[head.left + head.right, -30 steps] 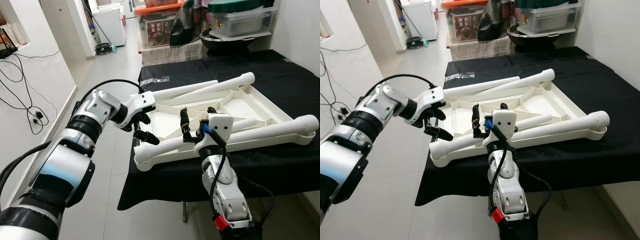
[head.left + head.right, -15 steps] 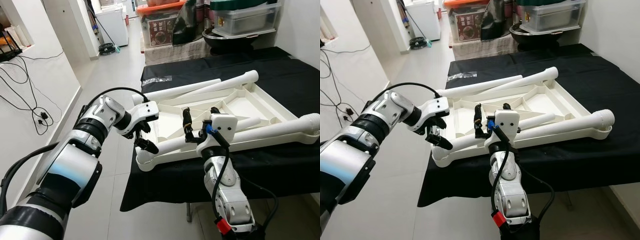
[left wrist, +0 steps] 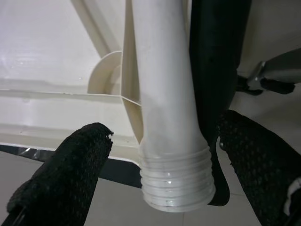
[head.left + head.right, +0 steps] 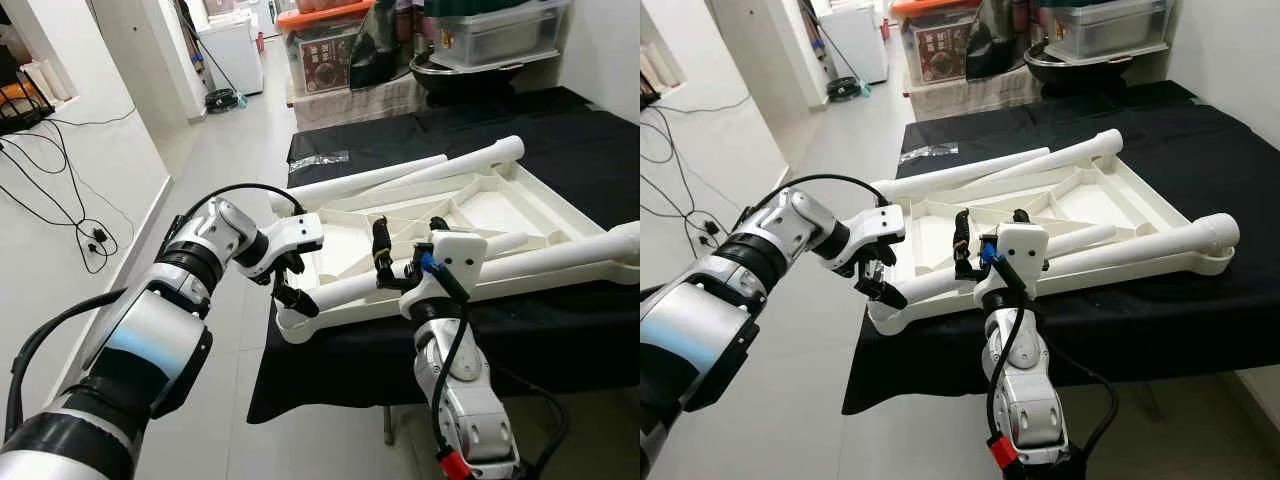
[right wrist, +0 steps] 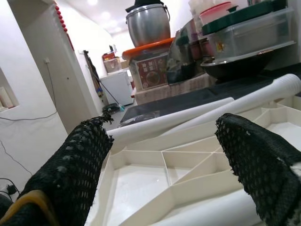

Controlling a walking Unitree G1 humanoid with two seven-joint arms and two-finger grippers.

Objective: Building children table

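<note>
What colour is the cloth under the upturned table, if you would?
The cloth is plain black, clearest in the right eye view.

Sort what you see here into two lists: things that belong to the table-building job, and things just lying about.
Job: tabletop, upside down; near leg; far legs; left gripper; right gripper.

Lying about: plastic bag; storage boxes; floor cables.

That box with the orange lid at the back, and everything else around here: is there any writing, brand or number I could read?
No text can be read anywhere.
The box with the orange lid carries a red printed label, too small and blurred to read.
The clear storage bin has a small sticker, unreadable.
The white table top shows no markings.
</note>
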